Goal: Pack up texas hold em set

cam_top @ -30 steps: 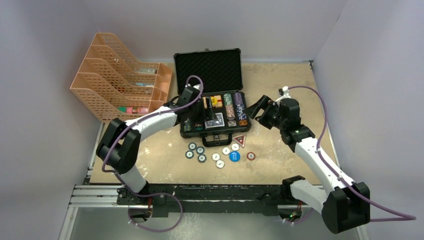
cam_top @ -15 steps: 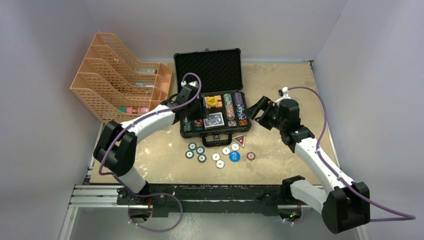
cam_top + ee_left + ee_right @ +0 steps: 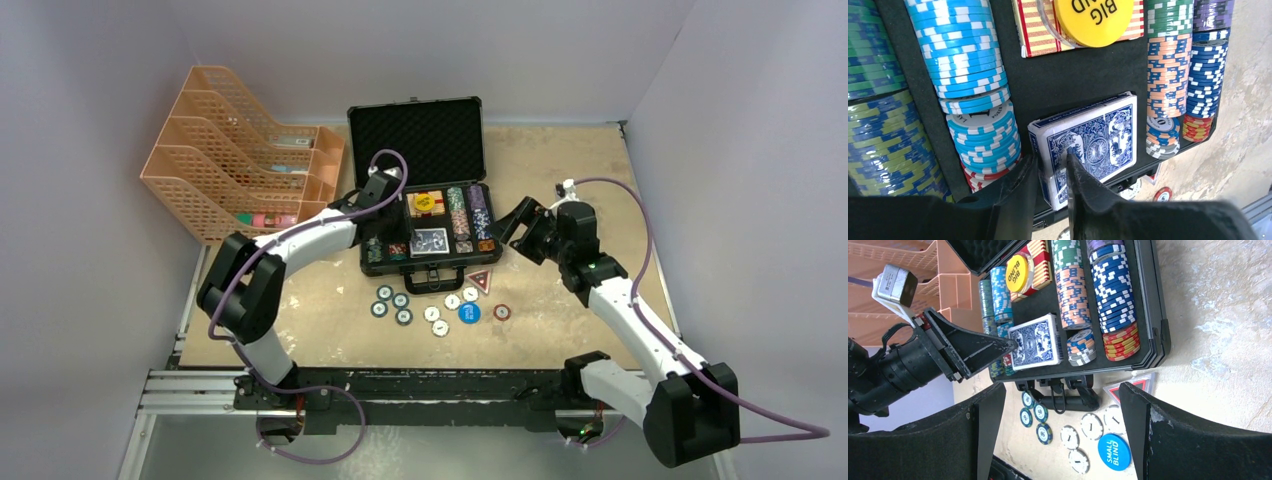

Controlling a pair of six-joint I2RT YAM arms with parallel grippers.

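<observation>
**A:** Where is the black rectangular briefcase-style case (image 3: 415, 140)?

**B:** Upper middle of the overhead view, on the tan scuffed table (image 3: 560, 170). Its lid stands open at the back with the foam lining showing, and the handle points toward the bottom of the frame.

**A:** And the cards?

**B:** The blue-and-white card deck (image 3: 1098, 140) lies flat in the case's middle compartment, at the centre of the left wrist view. Above it in that frame, a yellow round "BIG BLIND" disc (image 3: 1093, 12) sits on a red-striped deck (image 3: 1030, 30). Rows of striped chips fill the slots either side. The light-blue chips (image 3: 965, 50) are on the left, with orange and dark-blue ones on the right.

**A:** The left gripper?

**B:** The left gripper (image 3: 1050, 159) is at the deck's lower left corner. Its fingers are set close with a slim gap, and the corner shows in that gap. Whether they pinch the deck or only hang over it, I cannot tell.

**A:** The right gripper?

**B:** The right gripper (image 3: 1063, 395) hangs just right of the case in the overhead view, fingers spread wide with nothing held.

**A:** What lies outside the case?

**B:** Several pieces lie loose on the table below the handle:
- four green-rimmed chips (image 3: 404, 317)
- four white chips (image 3: 432, 313)
- a blue round "SMALL BLIND" disc (image 3: 1114, 451)
- one red chip (image 3: 501, 312)
- a red triangular piece (image 3: 482, 280), near the case's lower right corner

An orange mesh file organiser (image 3: 230, 150) stands in the upper left.
</observation>
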